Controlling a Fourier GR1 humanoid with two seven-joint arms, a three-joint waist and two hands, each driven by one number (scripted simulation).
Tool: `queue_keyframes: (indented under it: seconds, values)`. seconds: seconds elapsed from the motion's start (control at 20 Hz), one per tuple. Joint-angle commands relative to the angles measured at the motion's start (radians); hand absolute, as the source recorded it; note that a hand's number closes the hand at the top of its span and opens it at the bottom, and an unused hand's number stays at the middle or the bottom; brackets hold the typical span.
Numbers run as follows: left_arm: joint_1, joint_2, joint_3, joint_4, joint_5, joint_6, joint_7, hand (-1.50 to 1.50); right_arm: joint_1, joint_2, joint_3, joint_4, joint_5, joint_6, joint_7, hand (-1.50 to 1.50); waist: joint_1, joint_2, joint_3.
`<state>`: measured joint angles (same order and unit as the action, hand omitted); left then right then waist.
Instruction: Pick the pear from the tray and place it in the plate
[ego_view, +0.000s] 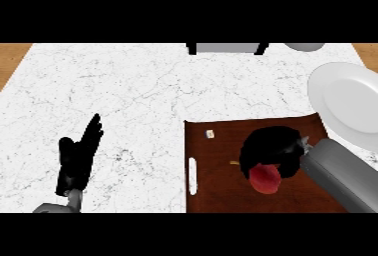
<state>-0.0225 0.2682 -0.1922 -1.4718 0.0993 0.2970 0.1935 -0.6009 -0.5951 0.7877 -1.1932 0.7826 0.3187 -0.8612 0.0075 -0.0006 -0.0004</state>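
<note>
One view only, from the head, looking steeply down. The right hand (272, 150) is over the brown tray (221, 192), its black fingers curled down around the reddish pear (265, 180), whose lower end pokes out beneath the palm toward the view's bottom edge. The step in hand looks like securing and lifting the fruit. To do it well, I would judge that the fingers should close evenly around the pear's body before any rise, then the lift should go straight up so the fruit clears the tray's rim, and only then swing toward the white plate (347, 102), which sits just beyond the tray's far right corner (a short carry, up and to the right in this view). The pear lies directly under the hand, touching it, on the tray's right half. The left hand (80, 157) rests open on the marble counter (111, 85), fingers straight, well apart from the tray.
</note>
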Motion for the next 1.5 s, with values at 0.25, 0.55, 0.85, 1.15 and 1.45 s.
queue_keyframes:
  seconds: [0.25,0.55,0.85,1.15,1.45]
  values:
    - [-0.042,-0.028,0.028,0.022,-0.010,-0.015,0.033,0.00,0.004,0.056,-0.150,0.063,-0.010,0.006,0.060,1.50,-0.009,0.000,0.000]
    - [-0.002,-0.004,0.060,0.017,-0.011,0.010,0.005,0.00,0.058,0.063,-0.513,0.331,-0.170,-0.134,0.557,1.50,-0.058,0.002,0.002]
    - [-0.004,-0.005,0.041,-0.015,-0.003,-0.016,0.039,0.00,-0.011,0.111,-0.631,0.274,-0.127,-0.374,0.875,1.50,-0.021,-0.008,0.000]
    - [-0.009,-0.040,0.029,0.036,-0.037,0.009,0.002,0.00,-0.056,0.092,-0.729,0.103,-0.120,-0.508,1.005,1.50,-0.032,-0.008,-0.001]
    - [-0.050,-0.006,0.086,0.058,-0.002,-0.048,0.014,0.00,0.066,0.011,-0.825,-0.025,-0.099,-0.551,1.099,1.50,-0.022,-0.002,0.000]
